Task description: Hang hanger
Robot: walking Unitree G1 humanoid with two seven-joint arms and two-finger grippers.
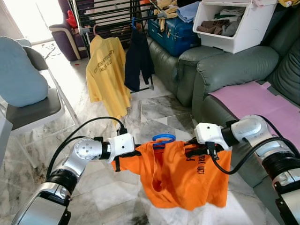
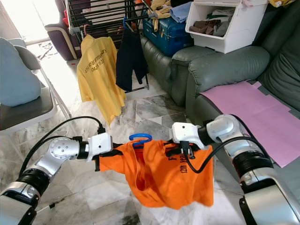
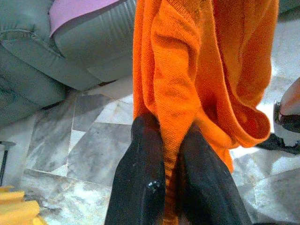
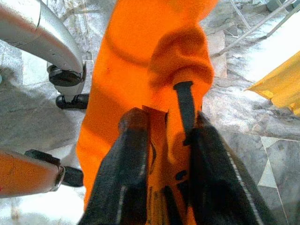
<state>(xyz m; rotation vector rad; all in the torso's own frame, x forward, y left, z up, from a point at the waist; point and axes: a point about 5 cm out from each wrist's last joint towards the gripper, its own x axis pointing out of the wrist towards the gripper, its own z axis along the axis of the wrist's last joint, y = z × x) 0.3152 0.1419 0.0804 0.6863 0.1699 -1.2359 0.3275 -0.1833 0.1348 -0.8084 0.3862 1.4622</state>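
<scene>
Hanger (image 1: 163,139) with a blue hook sits inside the orange shirt (image 1: 180,176), hook poking out of the collar, at about 6 o'clock in the head view, held up over the marble floor (image 1: 159,110) between both arms. The left hand (image 1: 136,152) is at the shirt's left shoulder; in its wrist view the two black fingers (image 3: 140,187) are nearly together with a fold of orange cloth pinched between them. The right hand (image 1: 190,149) is at the shirt's right shoulder; its fingers (image 4: 126,187) stand a little apart and clamp a bunched ridge of the shirt (dark lettering shows on the cloth there). The shirt hangs down from the two hands, its hem clear of the floor.

At 12 o'clock stands a dark drying rack (image 1: 108,16), well apart from the hands. A yellow shirt (image 1: 108,75) with dark print hangs from it on a pink hook, and just beside that, toward 1 o'clock, a dark navy garment (image 1: 137,63) on a blue hook. A grey-green sofa (image 1: 220,70) runs from 1 to 3 o'clock, with a pink sheet (image 1: 262,105) on its seat, a blue suitcase (image 1: 173,35) and a white bin (image 1: 234,26) of clothes on top. A folding chair (image 1: 33,108) with a pale blue cushion (image 1: 18,75) is at 9 o'clock.
</scene>
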